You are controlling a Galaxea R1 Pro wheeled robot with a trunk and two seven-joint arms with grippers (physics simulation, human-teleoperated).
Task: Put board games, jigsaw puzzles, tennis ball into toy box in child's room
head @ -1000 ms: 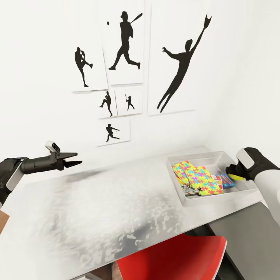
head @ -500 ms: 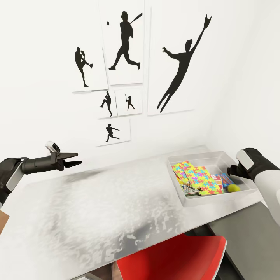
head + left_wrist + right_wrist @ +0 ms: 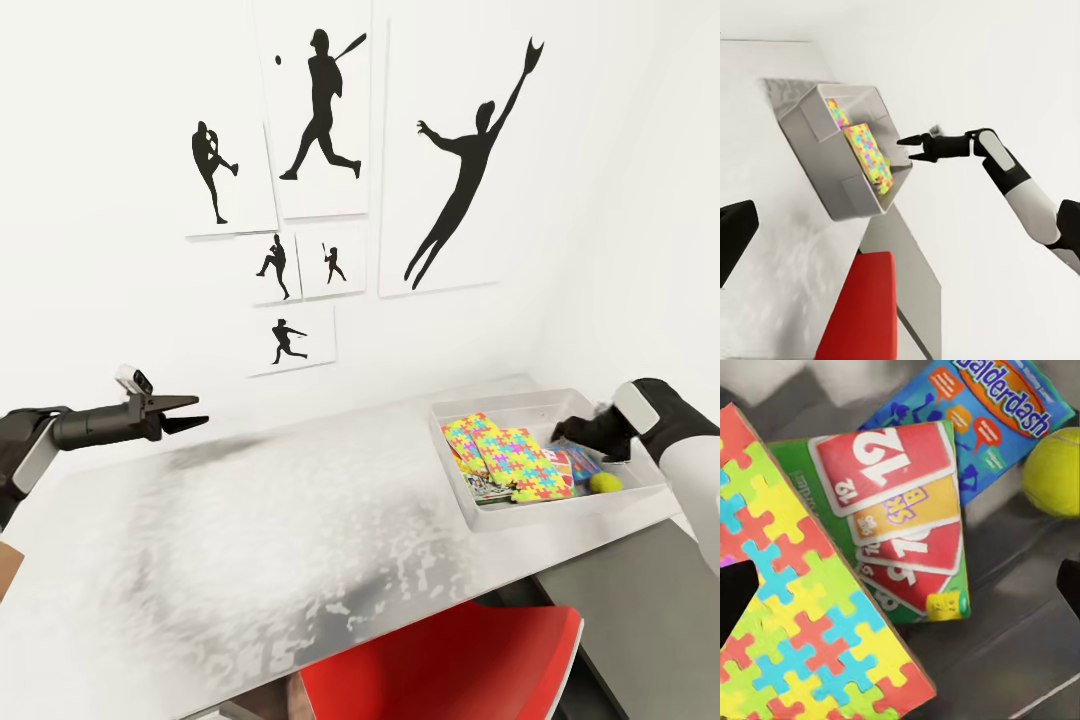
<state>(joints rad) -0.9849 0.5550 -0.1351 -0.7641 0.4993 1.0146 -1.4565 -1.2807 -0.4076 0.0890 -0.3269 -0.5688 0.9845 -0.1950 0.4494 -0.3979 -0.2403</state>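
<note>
- Two changes are showing in your head view: the tennis ball (image 3: 603, 483) is now lying loose in the near right corner of the toy box (image 3: 490, 522), where a second ago your right gripper (image 3: 563, 431) was pinching it, and that gripper is now hovering above the box with its fingers spread and nothing between them.
- Your left gripper (image 3: 195, 411) is hanging over the table (image 3: 250, 540) well apart from the box, fingers parted.
- Your left wrist view is showing the bright jigsaw puzzles (image 3: 868, 154) lying inside the box.
- Your right wrist view is showing the yellow-green ball resting on the grey box floor, just beside the blue Balderdash box (image 3: 975, 420); the Skip-Bo box (image 3: 900, 517) is sitting partly under a jigsaw.
</note>
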